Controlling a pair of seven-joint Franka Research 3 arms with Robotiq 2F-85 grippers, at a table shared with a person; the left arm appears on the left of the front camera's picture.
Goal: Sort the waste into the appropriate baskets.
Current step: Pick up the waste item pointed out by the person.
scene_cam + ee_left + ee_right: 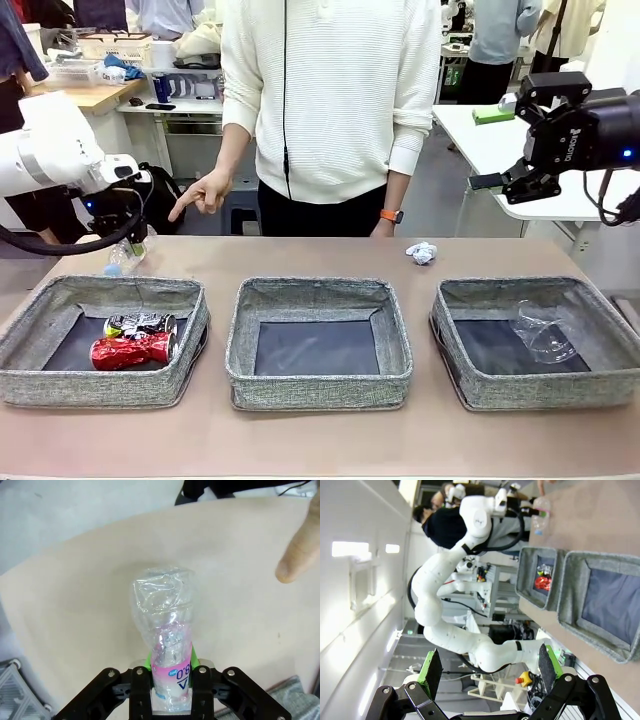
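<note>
My left gripper (pixel 171 675) is shut on a crumpled clear plastic bottle (pixel 167 625) with a pink label, held over the tan table behind the left basket (pixel 40 385). From the front, the bottle (pixel 124 259) hangs under that gripper (pixel 128 238). A crushed dark can (pixel 140 323) and a crushed red can (pixel 130 351) lie in the left basket. The middle basket (pixel 318 385) holds nothing. A clear cup (pixel 541 331) lies in the right basket (pixel 530 392). A white paper ball (pixel 422 252) rests on the table behind it. My right gripper (pixel 540 150) hangs open, high at the right, its fingers (pixel 432 672) wide apart.
A person in a white sweater stands at the far side. One hand (pixel 203 191) points down toward the bottle, its fingertip (pixel 299 552) close by in the left wrist view. A white side table (pixel 500 150) stands behind the right arm.
</note>
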